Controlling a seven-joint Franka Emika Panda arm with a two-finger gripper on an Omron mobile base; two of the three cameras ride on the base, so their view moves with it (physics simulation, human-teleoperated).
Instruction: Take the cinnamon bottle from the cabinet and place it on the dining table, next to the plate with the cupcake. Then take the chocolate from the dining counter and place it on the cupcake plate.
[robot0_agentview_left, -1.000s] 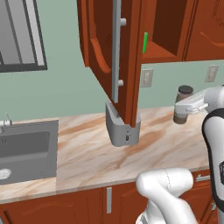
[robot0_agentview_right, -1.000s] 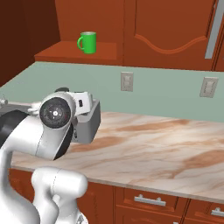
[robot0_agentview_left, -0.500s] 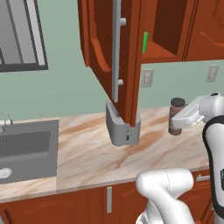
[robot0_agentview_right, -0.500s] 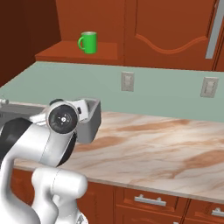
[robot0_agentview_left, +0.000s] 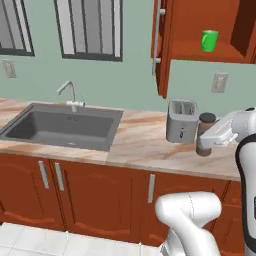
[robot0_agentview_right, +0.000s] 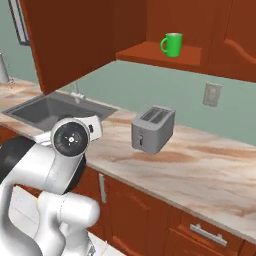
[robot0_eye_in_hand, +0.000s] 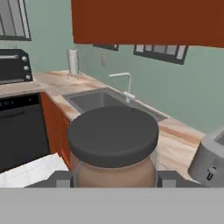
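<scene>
Your gripper is clamped on the brownish-grey, dark-capped cinnamon bottle, out of the reddish-brown wooden cabinet; carry step, next drive to the dining table

Cinnamon bottle base in view.

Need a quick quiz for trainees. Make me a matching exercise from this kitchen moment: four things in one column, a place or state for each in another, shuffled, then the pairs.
1. cinnamon bottle
2. green cup
3. toaster
4. sink

A. on the open cabinet's shelf
B. set into the counter under the window
C. held in the gripper
D. standing on the counter below the cabinet

Pairs: 1-C, 2-A, 3-D, 4-B
</scene>
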